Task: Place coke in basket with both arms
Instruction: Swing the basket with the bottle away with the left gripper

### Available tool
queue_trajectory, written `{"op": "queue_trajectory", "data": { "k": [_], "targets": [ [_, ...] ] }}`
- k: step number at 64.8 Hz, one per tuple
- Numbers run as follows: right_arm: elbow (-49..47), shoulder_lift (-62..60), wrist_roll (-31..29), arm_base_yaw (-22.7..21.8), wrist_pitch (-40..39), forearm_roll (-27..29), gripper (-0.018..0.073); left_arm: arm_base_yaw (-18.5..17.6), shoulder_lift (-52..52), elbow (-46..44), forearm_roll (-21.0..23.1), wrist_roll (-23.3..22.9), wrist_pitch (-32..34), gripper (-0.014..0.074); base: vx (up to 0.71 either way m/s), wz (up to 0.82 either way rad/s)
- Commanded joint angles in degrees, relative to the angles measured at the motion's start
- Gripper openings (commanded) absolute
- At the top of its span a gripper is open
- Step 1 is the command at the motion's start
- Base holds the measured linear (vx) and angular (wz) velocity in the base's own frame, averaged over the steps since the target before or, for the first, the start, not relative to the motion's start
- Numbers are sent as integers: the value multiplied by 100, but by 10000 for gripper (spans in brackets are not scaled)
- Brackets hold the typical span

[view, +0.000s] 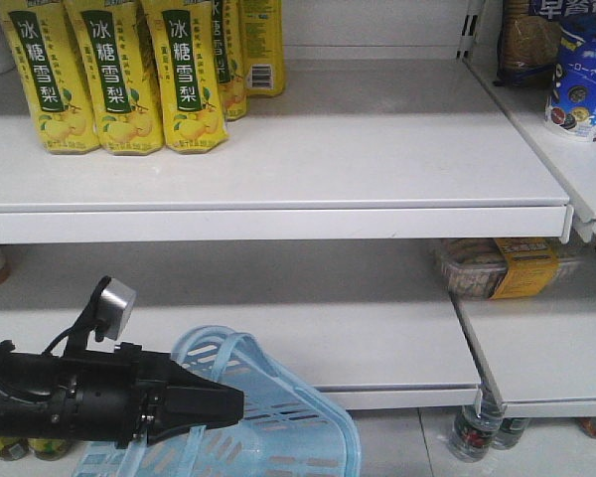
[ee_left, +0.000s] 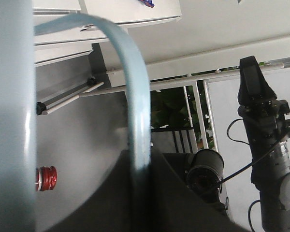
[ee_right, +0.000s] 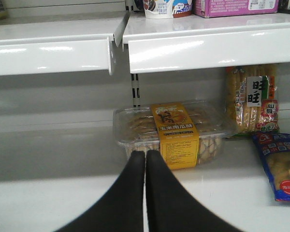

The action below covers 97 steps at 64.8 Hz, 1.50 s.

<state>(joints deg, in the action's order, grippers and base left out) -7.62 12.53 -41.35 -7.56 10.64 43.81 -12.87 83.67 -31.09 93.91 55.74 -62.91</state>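
1. At the left of the front view, the left gripper [view: 214, 405] is clamped on a loop handle of the basket [view: 298, 422], which hangs low in front of the lower shelf [view: 278, 328]; the left wrist view shows the pale blue handle [ee_left: 135, 111] running through the dark jaws.
2. We see only a red cap [ee_left: 47, 178] low at the left of the left wrist view, beside a pale blue blur we take for the basket's wall. We judge it to be the coke; whether it lies inside the basket we cannot tell.
3. We expect the coke to be a plastic bottle, smooth and slippery, fairly heavy if full. We would take it around the body just below the shoulder, not by the narrow cap.
4. The basket is light and flexes; held by one handle it will tilt.
5. To the right, the right gripper [ee_right: 145, 162] is fully closed and empty, pointing at a clear biscuit box [ee_right: 174, 133] on the shelf.
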Motion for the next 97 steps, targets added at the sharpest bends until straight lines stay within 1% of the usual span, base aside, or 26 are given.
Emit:
{"op": "queue_trajectory", "data": {
  "k": [1,8,15,23,34,39,42,48,54,61,67,72,73,80,83,86,88,93,94,95,96,97],
  "targets": [
    [-160,33,-38,-30,-281,55,-10,-23,-202,-143,783,8,-613,-6,0,0],
    [-160,33,-38,-30,-281,55,-10,-23,-223,-143,754,8,-631,-6,0,0],
    [-160,33,-38,-30,-281,55,-10,-23,-531,-138,576,8,-647,-6,0,0],
    [-160,33,-38,-30,-281,55,-10,-23,-1276,-138,380,8,-637,-6,0,0],
    [-160,33,-38,-30,-281,55,-10,-23,-2368,-134,330,12,-582,-6,0,0],
    [-160,33,-38,-30,-281,55,-10,-23,-2934,-65,315,12,-348,-6,0,0],
    [-160,33,-38,-30,-281,55,-10,-23,-3167,-3,218,12,-153,-6,0,0],
    [-160,33,-38,-30,-281,55,-10,-23,-3684,150,-193,9,294,-6,0,0],
    [-160,33,-38,-30,-281,55,-10,-23,-4131,329,-743,-33,785,-6,0,0],
    [-160,33,-38,-30,-281,55,-10,-23,-4514,499,-1252,-33,1227,-6,0,0],
    [-160,33,-38,-30,-281,55,-10,-23,-4823,652,-1589,-33,1670,-6,0,0],
    [-160,33,-38,-30,-281,55,-10,-23,-5116,730,-1927,-33,2134,-6,0,0],
    [-160,33,-38,-30,-281,55,-10,-23,-5163,744,-2056,-33,2202,-6,0,0],
    [-160,33,-38,-30,-281,55,-10,-23,-5519,838,-2568,-70,2637,-6,0,0],
    [-160,33,-38,-30,-281,55,-10,-23,-5667,890,-2778,-262,2881,-6,0,0],
    [-160,33,-38,-30,-281,55,-10,-23,-5849,958,-3055,-691,3163,-6,0,0],
    [-160,33,-38,-30,-281,55,-10,-23,-5992,1002,-3254,-1079,3331,-6,0,0],
    [-160,33,-38,-30,-281,55,-10,-23,-6283,1147,-3953,-1975,3749,-6,0,0],
    [-160,33,-38,-30,-281,55,-10,-23,-6371,1194,-4166,-2256,3849,-6,0,0],
    [-160,33,-38,-30,-281,55,-10,-23,-6430,1207,-4238,-2445,3883,-6,0,0],
    [-160,33,-38,-30,-281,55,-10,-23,-6518,1262,-4470,-2722,3966,-6,0,0],
    [-160,33,-38,-30,-281,55,-10,-23,-6575,1296,-4619,-2904,4022,-6,0,0]
  ]
}}
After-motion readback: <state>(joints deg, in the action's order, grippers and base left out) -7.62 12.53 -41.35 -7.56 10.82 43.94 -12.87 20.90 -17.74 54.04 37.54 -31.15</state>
